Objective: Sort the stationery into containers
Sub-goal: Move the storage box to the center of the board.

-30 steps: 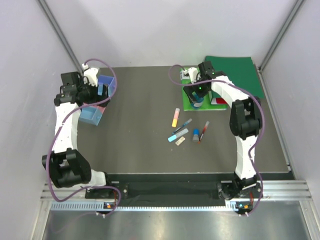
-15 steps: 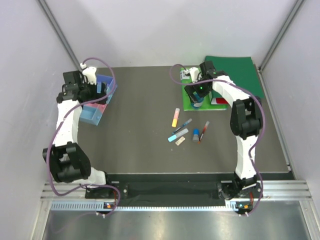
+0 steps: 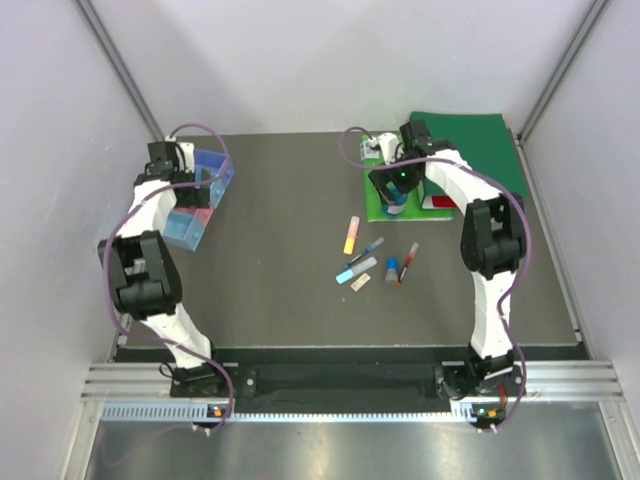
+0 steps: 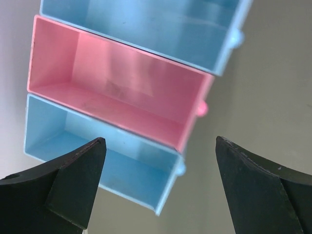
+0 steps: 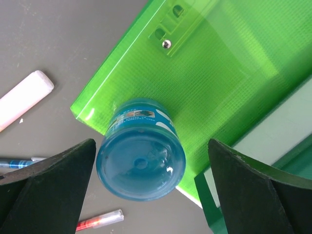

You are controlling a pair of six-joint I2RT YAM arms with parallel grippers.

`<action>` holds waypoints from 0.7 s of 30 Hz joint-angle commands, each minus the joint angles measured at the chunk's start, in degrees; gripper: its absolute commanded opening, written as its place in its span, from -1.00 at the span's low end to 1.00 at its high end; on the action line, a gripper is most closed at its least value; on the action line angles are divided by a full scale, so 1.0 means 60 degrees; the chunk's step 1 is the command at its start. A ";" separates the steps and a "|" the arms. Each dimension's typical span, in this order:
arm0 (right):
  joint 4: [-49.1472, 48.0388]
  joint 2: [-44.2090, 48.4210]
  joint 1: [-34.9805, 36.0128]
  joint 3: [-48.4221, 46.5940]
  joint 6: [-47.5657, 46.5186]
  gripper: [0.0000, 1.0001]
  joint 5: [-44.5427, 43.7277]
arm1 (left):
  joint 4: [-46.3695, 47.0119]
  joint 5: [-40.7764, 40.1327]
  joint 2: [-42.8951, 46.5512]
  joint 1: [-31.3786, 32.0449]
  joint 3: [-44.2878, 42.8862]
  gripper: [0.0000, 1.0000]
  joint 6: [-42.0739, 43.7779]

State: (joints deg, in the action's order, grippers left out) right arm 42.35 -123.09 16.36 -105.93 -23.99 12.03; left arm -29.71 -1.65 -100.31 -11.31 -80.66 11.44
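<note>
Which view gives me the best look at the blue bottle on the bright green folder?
Right wrist view: the blue bottle sits centred between the fingers of the open right gripper, at the edge of the green folder. Top external shows only a blue sliver of it under the right arm. Left wrist shows none.

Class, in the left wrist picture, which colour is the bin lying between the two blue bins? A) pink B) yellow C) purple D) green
A: the pink bin lies side by side between the upper blue bin and the lower blue bin.
</note>
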 commanded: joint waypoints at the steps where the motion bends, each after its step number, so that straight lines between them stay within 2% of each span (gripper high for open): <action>1: 0.0076 0.0973 -0.0017 -0.0816 -0.0235 0.99 0.0060 | -0.0391 -0.1481 -0.1133 0.0069 -0.1637 0.98 -0.0777; 4: 0.0178 0.1163 -0.0002 -0.0934 -0.0323 0.99 0.0002 | -0.1038 -0.1557 -0.1649 0.0069 -0.2449 0.98 -0.1277; 10: 0.0383 0.1325 0.0027 -0.1197 -0.0513 0.99 -0.0086 | -0.0906 -0.0297 -0.1650 0.0069 -0.2932 0.98 -0.1863; 13: 0.0398 0.1398 0.0057 -0.1271 -0.0630 0.99 -0.0174 | -0.1447 0.0143 -0.2148 0.0054 -0.3664 0.91 -0.2390; 21: 0.0588 0.1530 0.0100 -0.1593 -0.0850 0.99 -0.0394 | -0.1390 0.0158 -0.2806 0.0069 -0.3855 0.76 -0.2376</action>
State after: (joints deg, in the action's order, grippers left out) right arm 45.10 -117.73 16.53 -111.87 -27.51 10.33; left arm -36.58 -1.54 -114.04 -11.03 -101.30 -1.63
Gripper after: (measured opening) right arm 0.993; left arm 0.886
